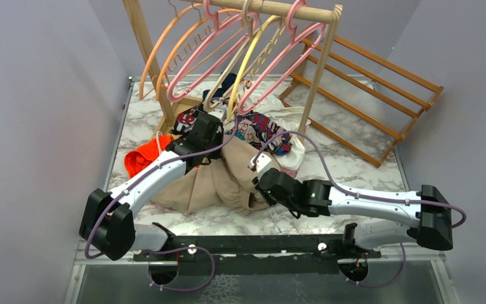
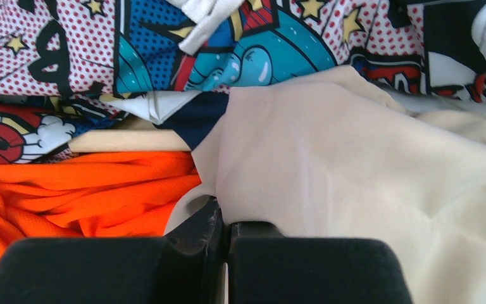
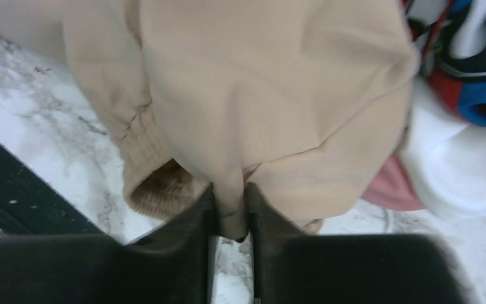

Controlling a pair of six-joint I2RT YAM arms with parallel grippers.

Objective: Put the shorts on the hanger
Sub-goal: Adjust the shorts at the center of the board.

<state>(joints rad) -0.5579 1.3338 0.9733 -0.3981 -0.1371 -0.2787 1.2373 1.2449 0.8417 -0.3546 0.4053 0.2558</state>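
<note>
At the left of the top view, an orange cloth [image 1: 142, 157] lies bunched on the white marble counter [image 1: 354, 164]. Just right of it is the left arm. The jaws of the left gripper [image 2: 224, 218] are shut tight. Tan cloth touches their tips, but I cannot tell if a bit of it is pinched.

In the middle of the counter, near the bottom, the shorts [image 1: 218, 183] sit in a big tan heap. They are between the two arms, not on any hanger. Their top part goes up toward the left arm. Behind them lies a comic-print cloth [image 1: 262, 130], and a white cloth [image 1: 294, 158] is just right of that.

At the top, hangers hang on a wooden rail [image 1: 272, 7]. The left pink hanger [image 1: 193, 58] is beside some orange ones. The right pink hanger [image 1: 285, 67] is near the rail's right post.

The right gripper [image 3: 231, 196] is at the right side of the heap. Its jaws squeeze a fold of the shorts between them.

At the upper right, a wooden rack [image 1: 367, 95] leans against the wall.
</note>
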